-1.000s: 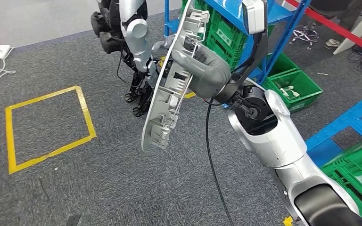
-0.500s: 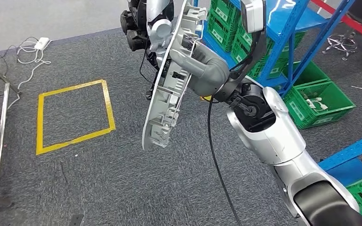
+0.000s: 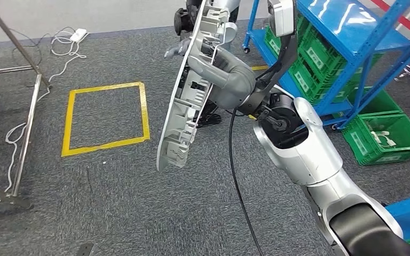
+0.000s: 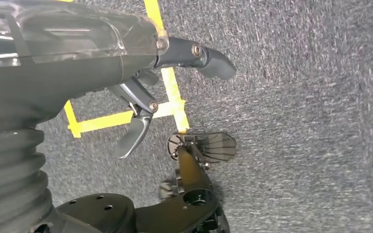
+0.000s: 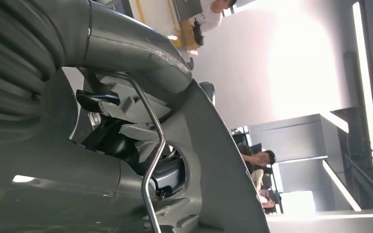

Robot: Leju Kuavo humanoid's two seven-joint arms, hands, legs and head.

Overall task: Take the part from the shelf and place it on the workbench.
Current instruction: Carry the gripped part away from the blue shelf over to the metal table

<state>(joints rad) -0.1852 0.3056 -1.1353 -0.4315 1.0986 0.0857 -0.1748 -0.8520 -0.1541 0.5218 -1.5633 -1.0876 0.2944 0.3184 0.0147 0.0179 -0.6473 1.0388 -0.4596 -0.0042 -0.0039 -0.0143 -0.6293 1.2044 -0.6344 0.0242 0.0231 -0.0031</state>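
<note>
Material: grey moulded plastic part, long and panel-like, ribbed and clipped on the face turned to the arm, with a thin wire bail across it.
Where: in the air over the grey carpet, off the blue shelf, which stands behind and to the right; no surface to receive it shows in the head view.
Right hand: clamped on the upper part of the part, thumb across the ribbed face, fingers wrapped round the far edge.
Left hand: hanging over the carpet, fingers apart, nothing in it.
Step (judged): carry phase, part taken, placing not yet done.
How to do it well: keep the grip firm and the wrist steady, since most of the length hangs below the hold (it will likely want to swing); turn slowly; keep the low end away from the metal frame legs at left.
Long axis: near upright, leaning, top away from the robot.
Pointing: lower rounded end down toward the carpet, smooth outer face toward the yellow floor square.
</note>
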